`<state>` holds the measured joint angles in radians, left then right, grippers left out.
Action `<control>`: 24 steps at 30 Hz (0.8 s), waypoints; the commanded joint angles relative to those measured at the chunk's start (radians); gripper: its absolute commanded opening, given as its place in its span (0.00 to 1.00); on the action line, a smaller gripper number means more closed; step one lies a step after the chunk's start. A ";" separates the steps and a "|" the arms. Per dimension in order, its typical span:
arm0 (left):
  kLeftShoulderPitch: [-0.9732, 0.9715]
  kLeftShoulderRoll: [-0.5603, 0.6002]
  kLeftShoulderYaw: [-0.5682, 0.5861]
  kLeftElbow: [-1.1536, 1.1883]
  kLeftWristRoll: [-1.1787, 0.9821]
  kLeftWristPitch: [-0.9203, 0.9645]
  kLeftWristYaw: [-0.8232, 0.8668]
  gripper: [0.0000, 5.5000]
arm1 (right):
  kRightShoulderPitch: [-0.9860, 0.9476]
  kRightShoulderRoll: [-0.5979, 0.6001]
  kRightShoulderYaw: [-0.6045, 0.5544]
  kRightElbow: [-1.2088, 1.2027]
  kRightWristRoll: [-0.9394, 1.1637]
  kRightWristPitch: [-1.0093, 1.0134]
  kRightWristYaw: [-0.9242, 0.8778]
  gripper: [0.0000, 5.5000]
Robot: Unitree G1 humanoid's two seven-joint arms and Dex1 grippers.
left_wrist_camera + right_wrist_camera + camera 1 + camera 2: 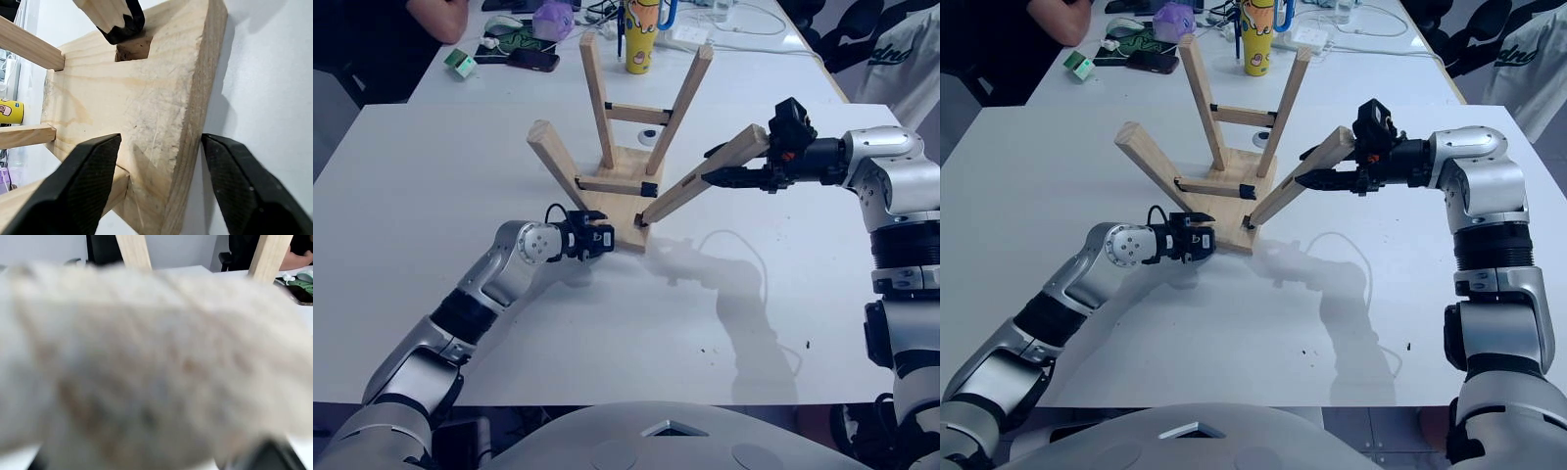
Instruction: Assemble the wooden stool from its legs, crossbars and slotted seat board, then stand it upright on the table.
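The stool lies upside down on the white table [431,225]: its slotted seat board [619,223] is flat, and three legs [597,93] joined by crossbars [636,114] stick up from it. My left gripper [600,240] is shut on the board's near left corner; in the left wrist view its fingers [93,181] clamp the seat board [146,107] by its thickness. My right gripper [729,174] is shut on the fourth leg [690,188], held slanted. Its black-capped lower end [112,17] sits at the corner slot [133,49]. Up close, the held leg [146,357] blurs.
A yellow cup [641,39], a phone [533,59], a small green box [460,64] and a purple object [553,20] sit on the far table behind the stool. The right arm's shadow, with a thin loop, falls on the table right of the board.
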<state>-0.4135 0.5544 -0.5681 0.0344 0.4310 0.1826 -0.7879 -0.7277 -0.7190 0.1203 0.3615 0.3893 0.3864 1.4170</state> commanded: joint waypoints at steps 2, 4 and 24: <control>0.114 -0.009 -0.062 0.040 0.005 0.051 -0.061 0.56 | 0.020 0.023 0.028 -0.054 -0.018 0.097 -0.043 0.37; 0.118 -0.012 -0.063 0.043 0.007 0.055 -0.057 0.56 | 0.027 0.033 0.015 -0.081 0.007 0.128 -0.049 0.37; 0.161 -0.033 -0.045 0.012 0.009 0.108 -0.033 0.56 | -0.010 0.014 0.078 -0.334 -0.049 0.408 -0.243 0.37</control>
<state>-0.3710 0.5245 -0.5429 -0.0075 0.4365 0.2487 -0.7656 -0.7233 -0.6856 0.1599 0.0876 0.3597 0.7008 1.2019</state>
